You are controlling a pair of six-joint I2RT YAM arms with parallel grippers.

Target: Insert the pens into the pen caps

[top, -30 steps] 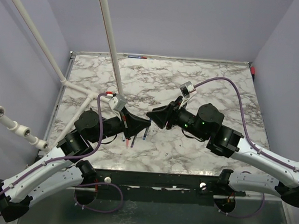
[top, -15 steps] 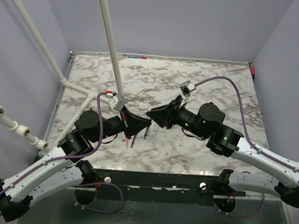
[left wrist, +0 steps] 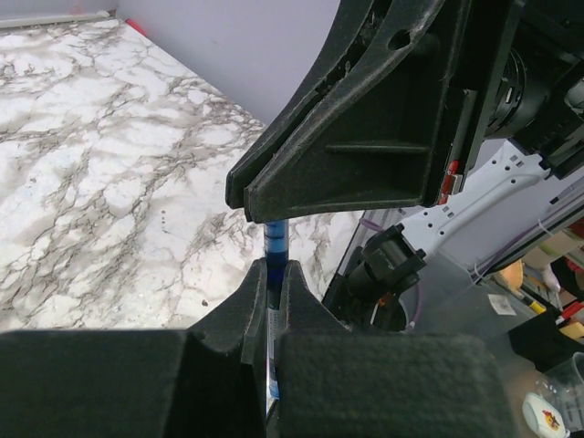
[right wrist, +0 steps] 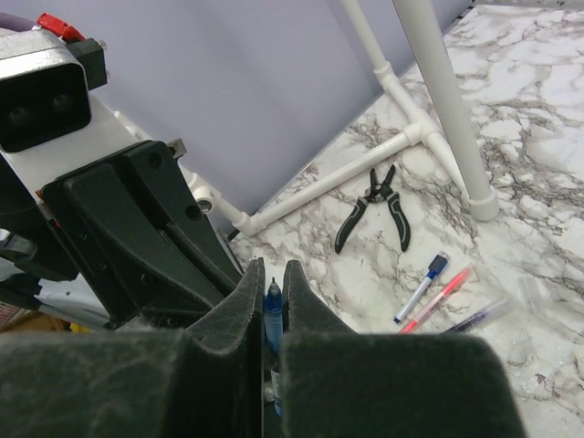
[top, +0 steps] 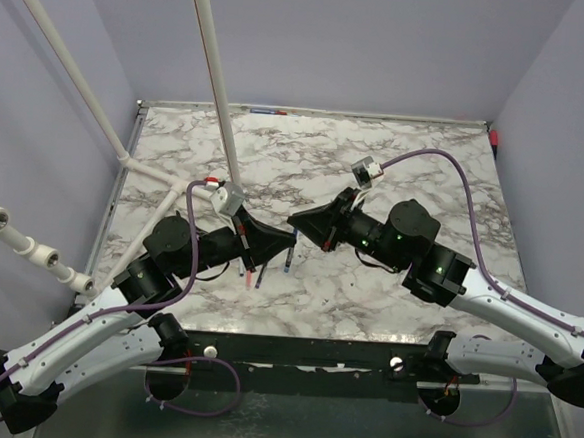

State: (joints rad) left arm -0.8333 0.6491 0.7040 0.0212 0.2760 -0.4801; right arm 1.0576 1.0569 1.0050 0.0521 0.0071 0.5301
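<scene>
Clenching one blue pen (right wrist: 272, 315) together, left fingers (left wrist: 248, 315) and right fingers (right wrist: 245, 306); three more pens (right wrist: 436, 297) on the marble table (top: 407, 157)

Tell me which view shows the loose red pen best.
Right wrist: the red pen lies mostly in view, its near end hidden by the gripper's fingers. The top view shows only a small sliver of it; the left wrist view shows none.

Black on veined marble, with one streak of blue

The table (top: 407, 157) was white marble veined grey-brown, under pale lilac walls (top: 364, 44) and white pipes (top: 215, 63). The left gripper (left wrist: 274, 271) and right gripper (right wrist: 271, 266) were matt black, with a translucent blue pen (right wrist: 273, 315) showing in their jaws. At the right of the right wrist view were a red pen (right wrist: 436, 299), a dark pen (right wrist: 479, 316) and black pliers (right wrist: 383, 187).
</scene>
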